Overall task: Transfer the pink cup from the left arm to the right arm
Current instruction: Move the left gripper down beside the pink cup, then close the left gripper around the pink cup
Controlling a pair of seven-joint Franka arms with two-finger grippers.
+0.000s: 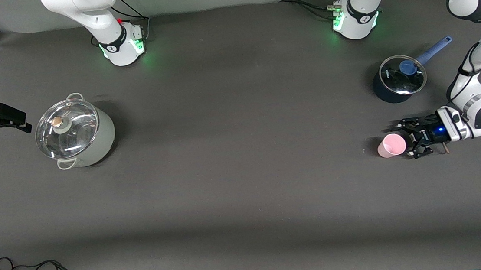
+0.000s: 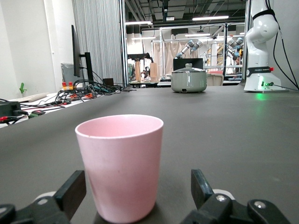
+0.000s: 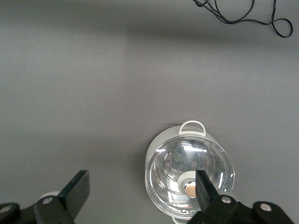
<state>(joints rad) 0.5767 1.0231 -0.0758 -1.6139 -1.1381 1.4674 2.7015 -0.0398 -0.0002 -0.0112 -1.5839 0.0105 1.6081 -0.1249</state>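
Pink cup (image 1: 391,145) stands upright between the spread, unclenched fingers of the left gripper (image 1: 407,140), blue-handled saucepan (image 1: 399,79) nearby. Right gripper (image 1: 9,116), fingers also released, waits above the table beside the lidded grey pot (image 1: 74,131).

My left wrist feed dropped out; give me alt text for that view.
The pink cup stands upright on the dark table, between the open fingers of the left gripper, not yet clamped. Farther off sits a lidded grey-green pot.

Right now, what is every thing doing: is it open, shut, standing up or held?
Small light-pink plastic cup: upright on the table, not held.
Left gripper: low at the cup, fingers open on either side of it.
Right gripper: open, waiting above the table beside the grey pot.
Grey-green metal pot: glass lid on.
Dark blue-handled saucepan: glass lid on.
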